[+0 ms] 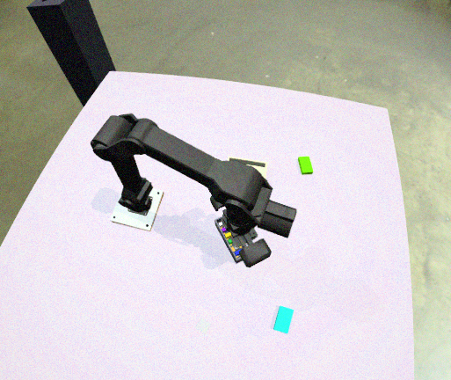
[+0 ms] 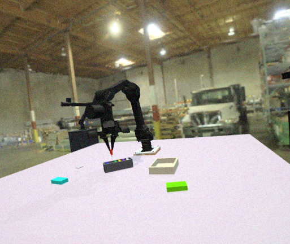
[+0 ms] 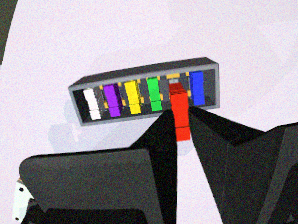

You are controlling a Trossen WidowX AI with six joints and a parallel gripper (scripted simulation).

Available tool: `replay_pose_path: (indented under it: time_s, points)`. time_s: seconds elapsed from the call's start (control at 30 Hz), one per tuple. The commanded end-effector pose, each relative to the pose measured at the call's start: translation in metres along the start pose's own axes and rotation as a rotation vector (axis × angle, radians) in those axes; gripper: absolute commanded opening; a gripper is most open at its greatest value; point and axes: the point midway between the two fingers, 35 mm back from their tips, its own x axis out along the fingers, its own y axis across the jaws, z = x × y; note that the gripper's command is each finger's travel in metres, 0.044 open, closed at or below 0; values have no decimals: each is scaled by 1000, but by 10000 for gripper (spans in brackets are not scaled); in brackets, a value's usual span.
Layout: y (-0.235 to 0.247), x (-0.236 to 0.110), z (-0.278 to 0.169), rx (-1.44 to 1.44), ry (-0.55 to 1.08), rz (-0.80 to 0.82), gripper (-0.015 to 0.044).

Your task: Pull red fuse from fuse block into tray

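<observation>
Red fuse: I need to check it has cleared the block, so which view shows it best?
The exterior view: the red fuse hangs in the gripper, visibly above the fuse block. The wrist view shows the fuse large between the fingers but overlapping the block, so height is unclear. In the top view the arm hides it.
</observation>
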Motion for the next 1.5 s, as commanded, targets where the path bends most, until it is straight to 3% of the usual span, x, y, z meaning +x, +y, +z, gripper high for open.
replay_pose_path:
  time_s: [0.0,0.8,1.47]
  points:
    - [10,-2,15,-4,-5,2,0]
    - [110,-2,102,-3,-11,14,0]
    - [198,-5,136,-2,-15,18,0]
